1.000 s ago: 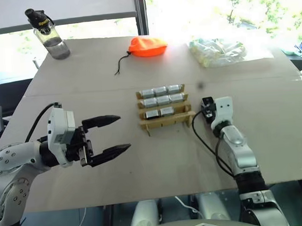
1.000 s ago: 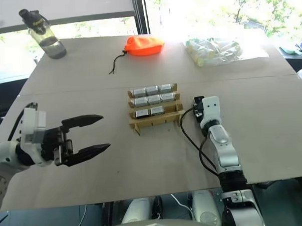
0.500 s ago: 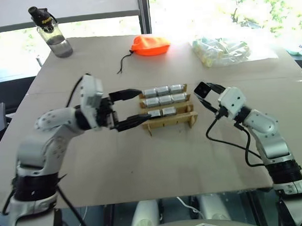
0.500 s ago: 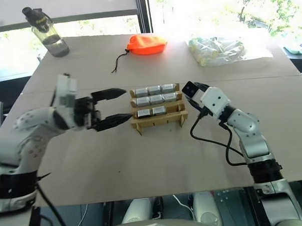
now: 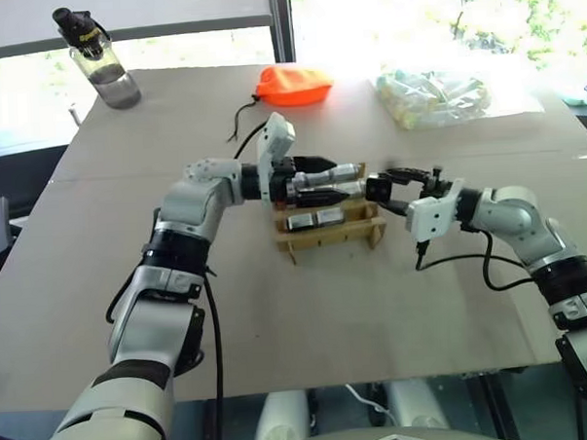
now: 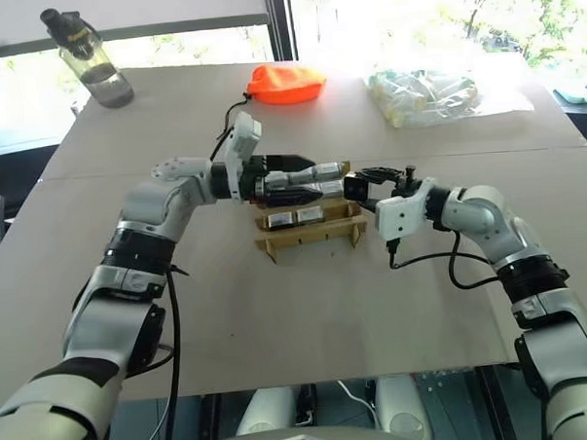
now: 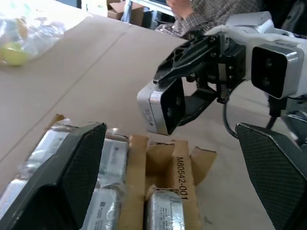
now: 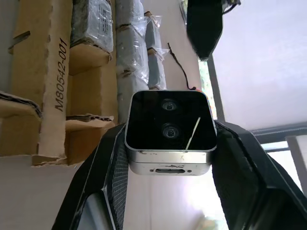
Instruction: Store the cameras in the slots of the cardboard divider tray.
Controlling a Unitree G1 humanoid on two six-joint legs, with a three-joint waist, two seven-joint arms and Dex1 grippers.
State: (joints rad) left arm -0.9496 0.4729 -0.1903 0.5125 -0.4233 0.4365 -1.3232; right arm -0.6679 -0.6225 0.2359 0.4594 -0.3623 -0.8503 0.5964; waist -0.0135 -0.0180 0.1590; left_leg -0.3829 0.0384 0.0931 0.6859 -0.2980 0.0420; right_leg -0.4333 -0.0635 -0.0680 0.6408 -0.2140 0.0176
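The cardboard divider tray (image 5: 326,240) lies mid-table, with several plastic-wrapped cameras (image 5: 311,220) in its slots. My right gripper (image 5: 382,186) is shut on one bare camera (image 8: 169,120), a silver cube with a black lens face. It holds the cube level in the air just off the tray's right end. My left gripper (image 5: 348,181) reaches in from the left over the tray's back rows, open. Its fingertips (image 7: 91,139) stand close to the held camera (image 7: 162,106) without touching it.
At the far side of the table are a water bottle (image 5: 99,61) on the left, an orange pouch (image 5: 293,87) with a black cord in the middle, and a clear bag (image 5: 434,95) on the right. A person's sleeve (image 7: 211,14) shows beyond the table.
My left arm has swung forward and to the right, from the table's left side to above the tray. My right gripper has lifted and rolled, bringing the camera level and pointing it left.
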